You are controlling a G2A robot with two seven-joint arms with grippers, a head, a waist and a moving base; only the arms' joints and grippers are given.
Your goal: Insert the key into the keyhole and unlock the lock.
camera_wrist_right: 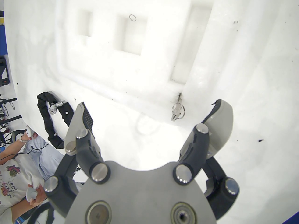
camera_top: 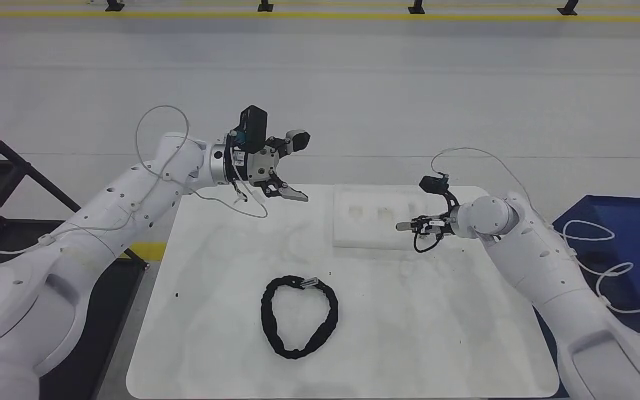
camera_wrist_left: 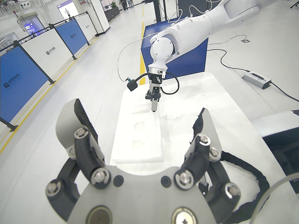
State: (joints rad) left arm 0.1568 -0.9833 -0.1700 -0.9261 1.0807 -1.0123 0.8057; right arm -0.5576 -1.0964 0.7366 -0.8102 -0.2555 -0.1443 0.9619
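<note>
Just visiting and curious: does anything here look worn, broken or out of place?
Yes. On the right gripper, one fingertip's black rubber pad looks frayed; the left gripper shows similar wear. The small silver key lies outside the recesses of the white foam block.

Pale glossy floor (camera_top: 400,60), blue barriers (camera_wrist_left: 21,71)

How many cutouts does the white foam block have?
3, all in the foam block: a small end cutout; a middle cutout with a small ring in it; a long cutout, its end near the key. None looks hidden.
</note>
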